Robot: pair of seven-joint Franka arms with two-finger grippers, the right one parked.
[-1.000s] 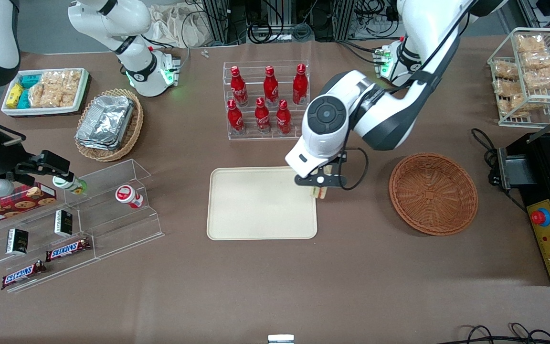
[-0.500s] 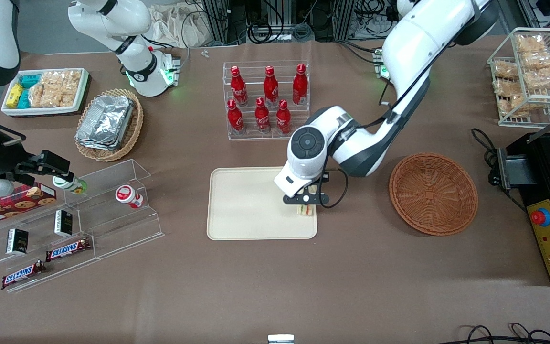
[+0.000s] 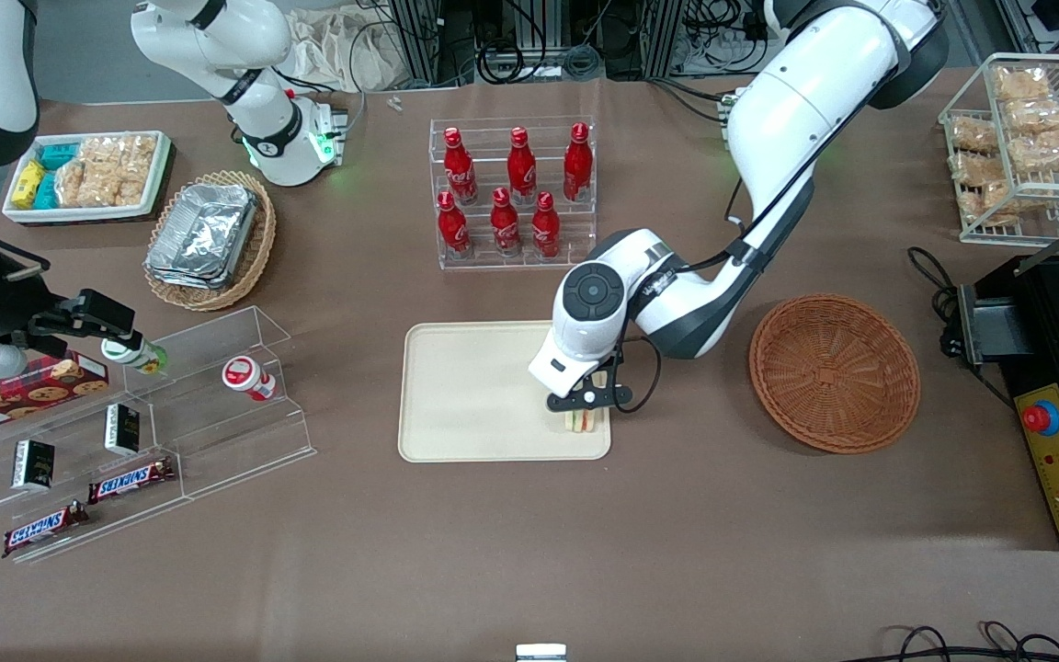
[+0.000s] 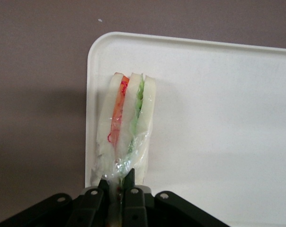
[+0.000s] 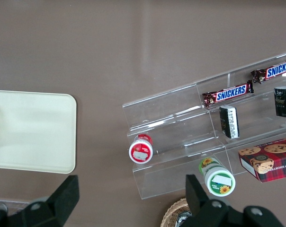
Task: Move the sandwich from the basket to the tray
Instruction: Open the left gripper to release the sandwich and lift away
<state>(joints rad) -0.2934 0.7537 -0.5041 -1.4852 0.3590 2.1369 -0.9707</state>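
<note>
The sandwich [image 3: 583, 421] [image 4: 129, 123], a wrapped wedge of pale bread with orange and green layers, hangs just over the cream tray [image 3: 483, 395] [image 4: 218, 118], at the tray's corner nearest the front camera and the basket. My left gripper [image 3: 585, 405] [image 4: 117, 182] is directly above it, shut on the twisted end of its plastic wrap. The reddish-brown wicker basket [image 3: 833, 372] stands beside the tray toward the working arm's end, with nothing in it.
A rack of red bottles [image 3: 511, 193] stands farther from the front camera than the tray. Clear acrylic shelves [image 3: 153, 414] with snack bars and jars lie toward the parked arm's end. A black machine [image 3: 1058, 386] sits beside the basket.
My gripper carried the sandwich from the tray's edge onto its corner, moving nearer the front camera and lower over the tray.
</note>
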